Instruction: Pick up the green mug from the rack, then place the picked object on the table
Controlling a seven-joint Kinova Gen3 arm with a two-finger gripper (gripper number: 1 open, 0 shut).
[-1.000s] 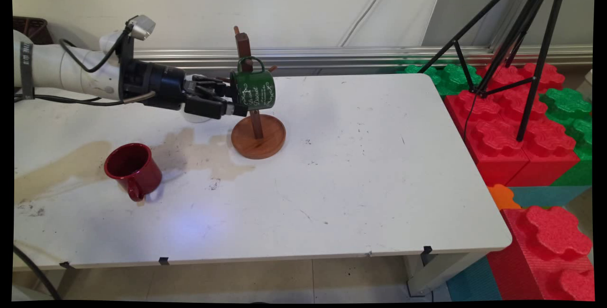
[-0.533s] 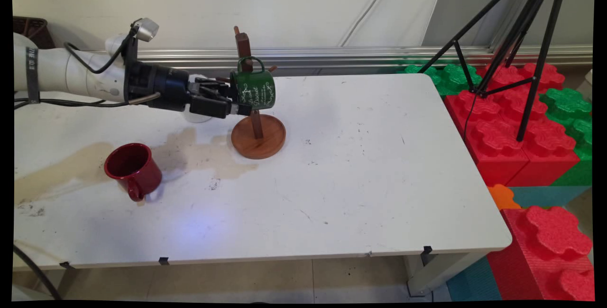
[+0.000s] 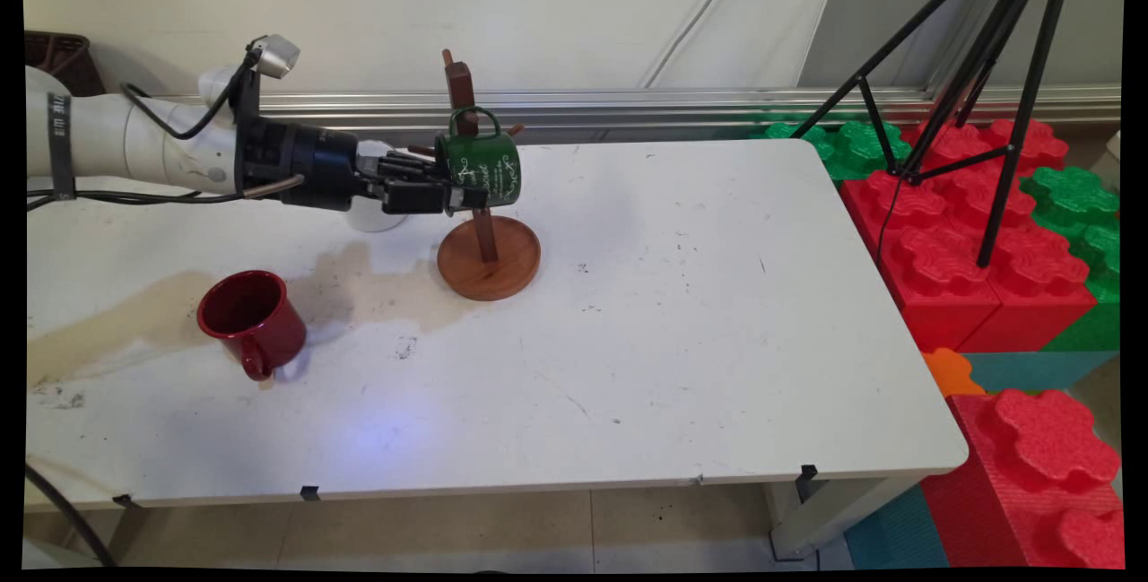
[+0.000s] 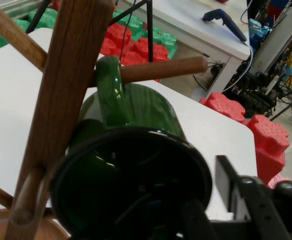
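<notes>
White table (image 3: 682, 340) fills most of main view, rounded corners, near edge w/ small black clips. Surface scuffed, dark specks around centre; big tan stain (image 3: 134, 322) spreads across left part, from left edge toward centre. Red mug (image 3: 254, 322) sits upright on the stain, lower left of frame, handle toward near edge. Round wooden base of mug stand (image 3: 489, 257) rests on table left of centre, just right of stain's upper end, well apart from red mug. White object (image 3: 377, 216) on table upper left, mostly hidden; can't tell what.
</notes>
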